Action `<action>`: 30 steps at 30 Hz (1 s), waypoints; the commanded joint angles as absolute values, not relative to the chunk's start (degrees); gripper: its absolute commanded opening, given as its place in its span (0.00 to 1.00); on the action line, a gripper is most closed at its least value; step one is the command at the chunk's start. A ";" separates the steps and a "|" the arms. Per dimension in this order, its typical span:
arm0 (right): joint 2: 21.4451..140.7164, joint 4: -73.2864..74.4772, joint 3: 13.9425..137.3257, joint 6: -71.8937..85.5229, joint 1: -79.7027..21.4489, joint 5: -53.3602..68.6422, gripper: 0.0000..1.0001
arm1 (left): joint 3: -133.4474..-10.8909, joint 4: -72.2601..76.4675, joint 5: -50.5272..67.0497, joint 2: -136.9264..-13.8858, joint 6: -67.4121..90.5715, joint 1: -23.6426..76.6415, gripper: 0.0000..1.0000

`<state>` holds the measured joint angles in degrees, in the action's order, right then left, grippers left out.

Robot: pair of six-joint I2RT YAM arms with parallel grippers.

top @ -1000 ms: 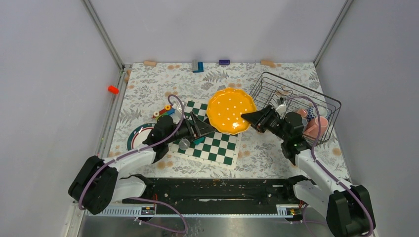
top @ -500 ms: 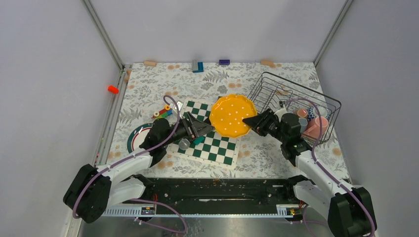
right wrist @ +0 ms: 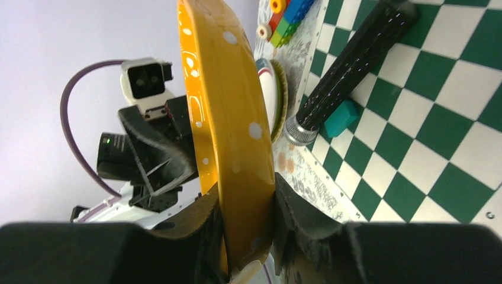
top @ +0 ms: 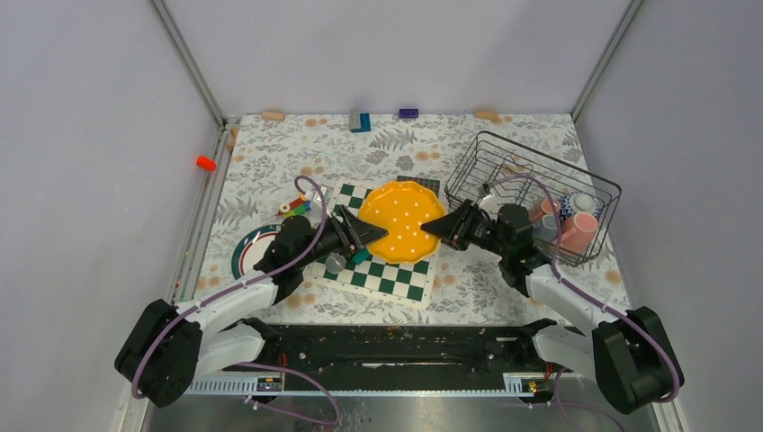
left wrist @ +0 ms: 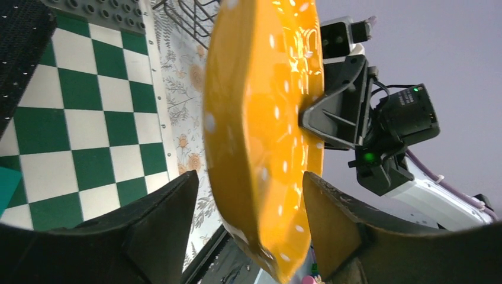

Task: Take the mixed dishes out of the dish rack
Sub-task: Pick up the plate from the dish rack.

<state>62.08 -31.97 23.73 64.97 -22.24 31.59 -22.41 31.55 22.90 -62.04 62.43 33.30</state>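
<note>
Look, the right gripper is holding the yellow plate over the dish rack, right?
No, not over the dish rack. The right gripper is holding the yellow plate over the green-and-white chessboard, as the top external view shows.

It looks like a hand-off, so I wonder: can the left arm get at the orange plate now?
Likely yes: the orange plate sits between the open jaws of the left gripper, unobstructed; the right gripper clamps the opposite edge.

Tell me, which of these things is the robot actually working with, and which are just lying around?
Part of the job: yellow plate, dish rack, pink mugs in the rack, small patterned dish on the table.
Just lying about: chessboard, black stick, toy blocks.
</note>
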 commanded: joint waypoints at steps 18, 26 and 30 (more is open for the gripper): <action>61.91 -36.73 29.01 64.36 -24.17 31.82 0.80 | -20.54 31.92 15.73 -55.78 66.81 33.42 0.00; 57.59 -24.54 30.14 58.42 -24.15 23.16 1.00 | -13.63 28.08 4.88 -43.39 70.76 32.95 0.00; 54.66 -19.07 30.29 55.96 -24.17 17.20 0.99 | -12.16 18.21 -3.22 -34.31 71.96 32.77 0.00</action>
